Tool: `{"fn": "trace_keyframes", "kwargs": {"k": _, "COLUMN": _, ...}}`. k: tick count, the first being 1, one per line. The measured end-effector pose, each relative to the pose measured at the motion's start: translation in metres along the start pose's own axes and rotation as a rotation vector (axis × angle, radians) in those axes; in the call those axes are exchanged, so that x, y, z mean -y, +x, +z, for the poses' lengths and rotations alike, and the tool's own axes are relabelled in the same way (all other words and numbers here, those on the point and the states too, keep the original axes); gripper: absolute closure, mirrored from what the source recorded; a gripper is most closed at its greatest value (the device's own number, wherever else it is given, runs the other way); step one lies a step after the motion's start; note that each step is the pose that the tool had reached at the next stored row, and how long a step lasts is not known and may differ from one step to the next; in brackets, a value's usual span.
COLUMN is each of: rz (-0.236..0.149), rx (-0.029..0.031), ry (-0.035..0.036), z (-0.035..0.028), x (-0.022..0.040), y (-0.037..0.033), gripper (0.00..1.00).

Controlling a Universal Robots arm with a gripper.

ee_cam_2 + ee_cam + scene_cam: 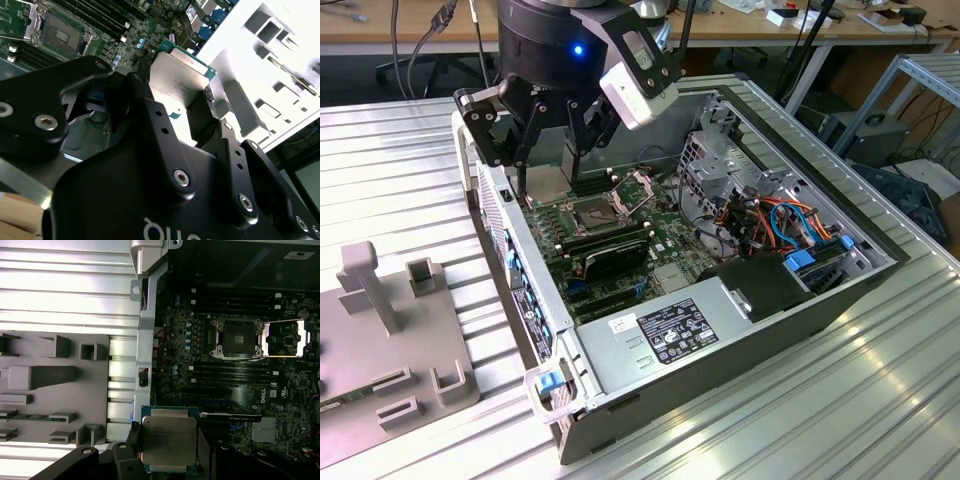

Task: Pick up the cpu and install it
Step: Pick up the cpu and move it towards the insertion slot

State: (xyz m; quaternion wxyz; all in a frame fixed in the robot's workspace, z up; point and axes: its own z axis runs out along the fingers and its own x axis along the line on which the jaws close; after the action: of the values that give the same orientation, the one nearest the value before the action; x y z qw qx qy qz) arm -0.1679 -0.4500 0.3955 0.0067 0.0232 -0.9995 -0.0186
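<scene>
The cpu [169, 440] is a flat silver-topped square with a green edge, and my gripper [169, 452] is shut on it from two sides. In the second wrist view the cpu [180, 75] sits between the black fingers [142, 100] of the gripper [175, 102]. In the exterior view the gripper [548, 175] hangs above the open computer case, over the board's edge near the case wall. The dark square socket [595, 212] lies a little toward that view's right of it. The socket [236, 337] stands open, its metal frame [285, 337] hinged back.
A grey fixture block [390, 330] with slots lies on the ribbed metal table [880, 400] at the exterior view's left. Inside the case are memory slots [605, 240], a power supply [670, 330] and coloured cables [770, 215]. The case wall [510, 260] rises beside the gripper.
</scene>
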Motion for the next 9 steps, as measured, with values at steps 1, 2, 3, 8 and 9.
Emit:
{"fn": "trace_keyframes", "kwargs": {"k": 1, "rz": 0.0, "rx": 0.0001, "ry": 0.0, "z": 0.0, "x": 0.0, "y": 0.0, "gripper": 0.46}}
{"fn": "trace_keyframes", "kwargs": {"k": 2, "rz": 0.0, "rx": 0.0, "ry": 0.0, "z": 0.0, "x": 0.0, "y": 0.0, "gripper": 0.46}}
{"fn": "trace_keyframes", "kwargs": {"k": 3, "rz": 0.0, "rx": 0.0001, "ry": -0.0001, "z": 0.0, "x": 0.0, "y": 0.0, "gripper": 0.46}}
{"fn": "trace_keyframes", "kwargs": {"k": 8, "rz": 0.0, "rx": 0.0001, "ry": 0.0, "z": 0.0, "x": 0.0002, "y": -0.0047, "gripper": 0.46}}
{"fn": "trace_keyframes", "kwargs": {"k": 9, "rz": 0.0, "rx": 0.0001, "ry": 0.0, "z": 0.0, "x": 0.0002, "y": -0.0048, "gripper": 0.46}}
